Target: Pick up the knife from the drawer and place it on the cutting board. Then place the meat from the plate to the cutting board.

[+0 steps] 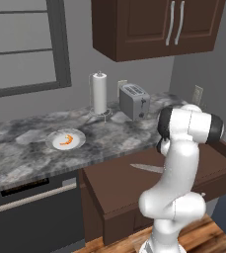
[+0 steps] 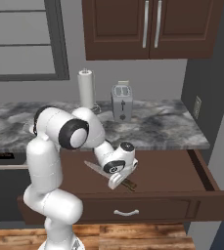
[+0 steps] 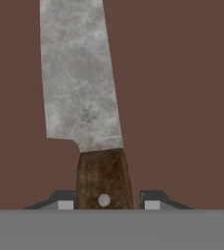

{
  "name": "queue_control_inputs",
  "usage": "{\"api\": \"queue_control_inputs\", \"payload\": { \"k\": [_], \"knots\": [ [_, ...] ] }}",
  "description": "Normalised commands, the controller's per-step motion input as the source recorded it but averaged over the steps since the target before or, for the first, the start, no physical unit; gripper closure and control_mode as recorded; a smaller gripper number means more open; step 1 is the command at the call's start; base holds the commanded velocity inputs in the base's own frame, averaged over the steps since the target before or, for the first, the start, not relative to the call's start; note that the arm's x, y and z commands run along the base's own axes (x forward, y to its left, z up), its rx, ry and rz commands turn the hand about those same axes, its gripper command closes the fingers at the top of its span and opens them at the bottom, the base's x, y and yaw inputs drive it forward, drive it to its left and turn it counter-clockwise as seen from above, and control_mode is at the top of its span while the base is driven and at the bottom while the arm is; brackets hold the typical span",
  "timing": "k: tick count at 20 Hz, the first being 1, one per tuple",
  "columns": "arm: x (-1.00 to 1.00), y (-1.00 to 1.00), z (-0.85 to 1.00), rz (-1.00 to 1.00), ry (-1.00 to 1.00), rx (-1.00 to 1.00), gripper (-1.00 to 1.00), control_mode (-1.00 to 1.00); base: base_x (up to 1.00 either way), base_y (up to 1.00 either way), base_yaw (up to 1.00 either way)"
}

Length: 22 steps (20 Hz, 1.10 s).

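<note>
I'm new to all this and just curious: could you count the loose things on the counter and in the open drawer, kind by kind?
Paper towel roll: 1
Toaster: 1
Plate: 1
Meat on the plate: 1
Knife in the drawer: 1
Total: 5

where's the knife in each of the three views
Left base view: the knife lies in the open drawer, blade showing just left of the white arm, at centre right.
Right base view: it lies on the drawer floor below centre, blade left of the gripper, handle end just right of it.
Hand view: it fills the middle, blade up, handle between the fingertips.
Shared landmark: the toaster on the counter behind the drawer.
</note>
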Motion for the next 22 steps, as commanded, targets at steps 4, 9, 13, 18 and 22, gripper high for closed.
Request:
{"api": "queue_control_inputs", "payload": {
  "k": [4,9,13,18,22],
  "knots": [
    [-0.2,0.01,0.57,0.29,-0.01,0.0,1.0,-1.0,0.0,0.0,0.0],
    [-0.39,0.0,0.69,0.25,-0.01,0.0,1.0,-1.0,0.0,0.0,0.0],
    [-0.47,0.0,0.84,0.19,0.0,0.0,1.0,-1.0,0.0,0.0,0.0],
    [-0.41,0.11,0.88,0.12,0.0,0.0,1.0,-1.0,0.0,0.0,0.0],
    [-0.42,0.23,0.85,0.05,0.01,0.0,1.0,-1.0,0.0,0.0,0.0]
  ]
}}
